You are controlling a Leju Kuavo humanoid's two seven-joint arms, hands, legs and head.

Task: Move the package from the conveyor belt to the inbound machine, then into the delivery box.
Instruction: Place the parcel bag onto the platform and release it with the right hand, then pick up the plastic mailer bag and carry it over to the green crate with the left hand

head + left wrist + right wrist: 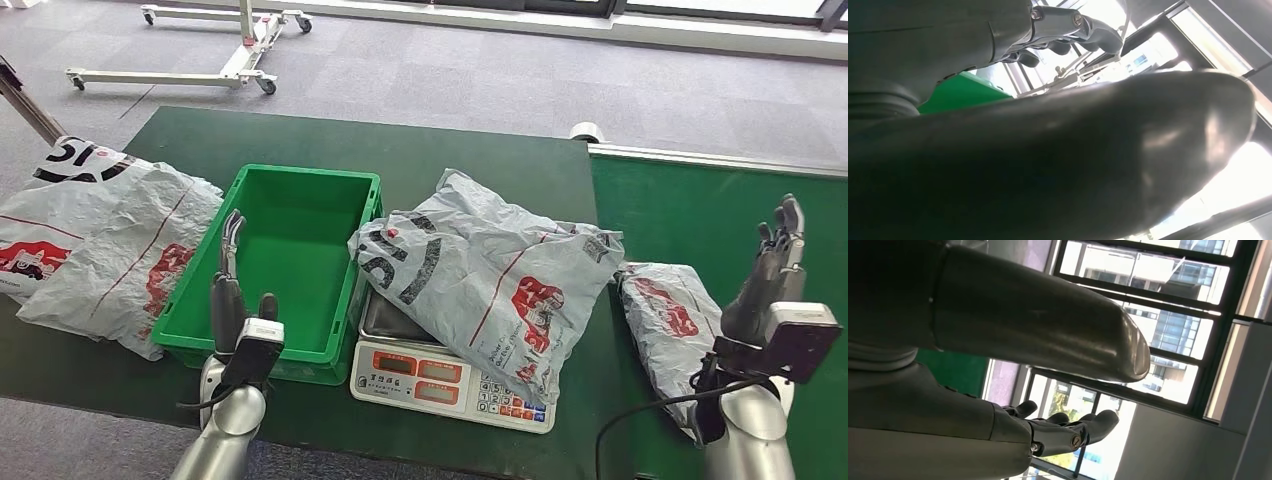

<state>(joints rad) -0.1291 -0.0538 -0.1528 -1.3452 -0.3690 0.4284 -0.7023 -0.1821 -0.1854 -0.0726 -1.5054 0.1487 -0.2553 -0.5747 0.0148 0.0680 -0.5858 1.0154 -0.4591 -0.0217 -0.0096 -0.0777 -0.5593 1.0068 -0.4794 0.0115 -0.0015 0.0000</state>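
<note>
A grey plastic package point(490, 275) with red and black print lies across the weighing scale point(440, 385), one corner overhanging the green delivery box point(290, 270). A second grey package point(668, 320) rests on the green conveyor belt point(700, 215) beside my right arm. My left hand point(232, 285) is raised in front of the box's near wall, fingers straight and holding nothing. My right hand point(770, 270) is raised over the belt, fingers straight up and apart, holding nothing. In the wrist views the left hand point(1058, 165) and right hand point(1038, 340) point up toward windows.
Two more grey packages point(100, 240) lie on the dark green table point(440, 150) left of the box. A white wheeled metal frame point(200, 60) stands on the grey carpet beyond the table. The box is empty inside.
</note>
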